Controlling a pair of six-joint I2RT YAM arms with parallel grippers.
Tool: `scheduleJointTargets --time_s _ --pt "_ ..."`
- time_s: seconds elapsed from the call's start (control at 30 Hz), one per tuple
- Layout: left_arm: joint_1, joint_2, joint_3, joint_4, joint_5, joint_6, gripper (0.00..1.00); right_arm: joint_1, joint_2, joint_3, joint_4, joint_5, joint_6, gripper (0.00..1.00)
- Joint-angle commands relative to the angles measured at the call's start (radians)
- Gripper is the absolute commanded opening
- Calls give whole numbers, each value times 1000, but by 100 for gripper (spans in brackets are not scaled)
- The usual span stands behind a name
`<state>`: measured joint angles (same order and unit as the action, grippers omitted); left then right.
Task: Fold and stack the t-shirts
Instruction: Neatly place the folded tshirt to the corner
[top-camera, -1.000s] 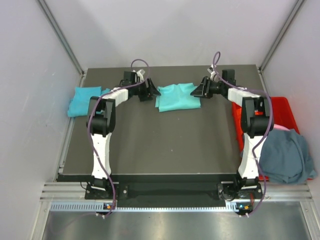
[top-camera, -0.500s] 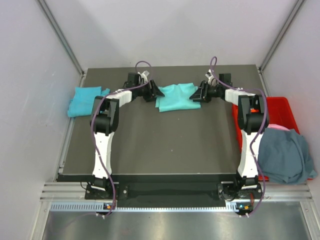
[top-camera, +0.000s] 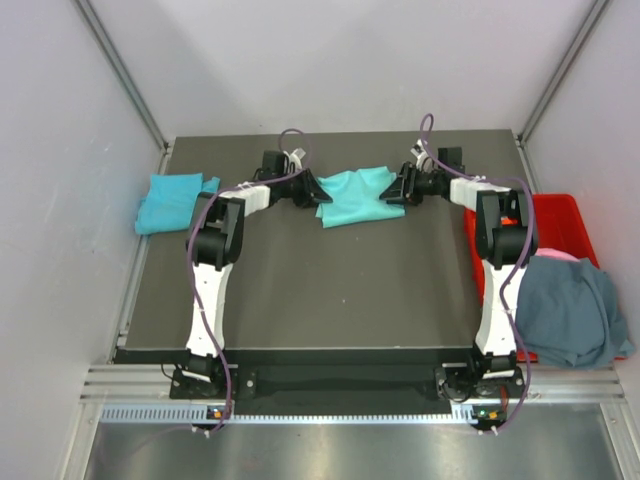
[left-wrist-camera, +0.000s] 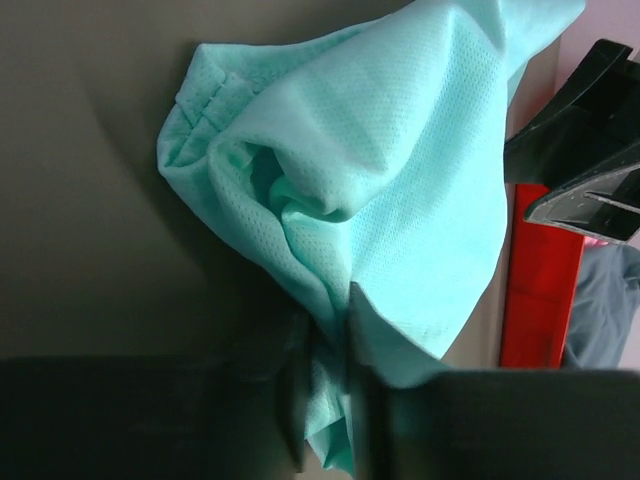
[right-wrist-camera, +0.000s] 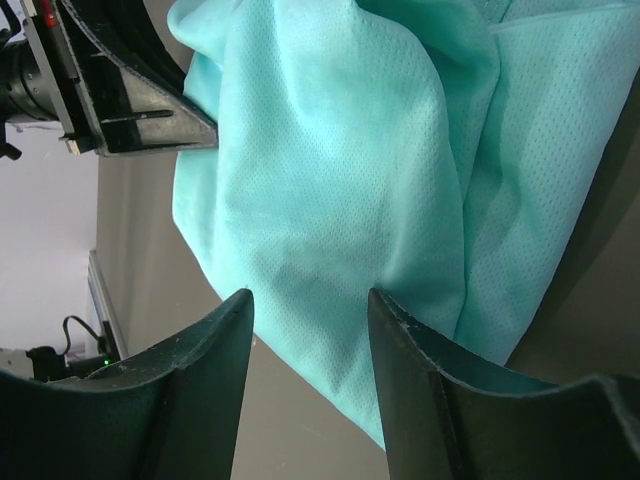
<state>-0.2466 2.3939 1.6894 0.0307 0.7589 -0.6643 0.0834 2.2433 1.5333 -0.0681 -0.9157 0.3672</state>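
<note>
Now the left jaws pinch the mint-teal t-shirt (left-wrist-camera: 400, 200) — wider open earlier.

A crumpled mint-teal t-shirt (left-wrist-camera: 390, 170) lies on the dark table (left-wrist-camera: 90, 200). The left gripper (left-wrist-camera: 328, 330) pinches its hem between nearly closed jaws. A red crate (left-wrist-camera: 540, 280) sits on the table's right side.

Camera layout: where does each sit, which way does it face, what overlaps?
Top external: above and behind the bases, looking down on the dark flat table; both arms whole.
Left wrist: on the left arm, facing rightward across the mint-teal cloth t-shirt; left gripper pinching it.
Right wrist: on the right arm, facing leftward across that shirt; right gripper open.
Shared: both wrist views show the shirt and the opposite gripper.
</note>
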Motion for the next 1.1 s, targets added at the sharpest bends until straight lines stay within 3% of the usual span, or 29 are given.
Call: scheduleJointTargets --time_s 0.0,0.13,0.27,0.47,0.67,0.9,1.07 --pt "-6 -7 -13 0 -1 14 16 12 -16 8 24 -11 -19 50" --pt "4 -61 -26 -56 -21 67 0 12 -36 -1 25 -12 -24 49" --pt "30 -162 -36 -141 -50 150 0 10 -86 -5 -12 -18 -83 49" --pt "79 -234 78 -523 -89 379 0 9 -247 -32 -99 23 -249 51" --pt "139 -331 33 -716 -130 514 0 10 -408 -87 -159 92 -405 54" --pt "164 -397 105 -987 -323 724 0 10 -609 -237 -78 172 -439 56" --pt "216 -464 122 -1052 -453 804 0 10 -636 -248 -91 158 -436 56"
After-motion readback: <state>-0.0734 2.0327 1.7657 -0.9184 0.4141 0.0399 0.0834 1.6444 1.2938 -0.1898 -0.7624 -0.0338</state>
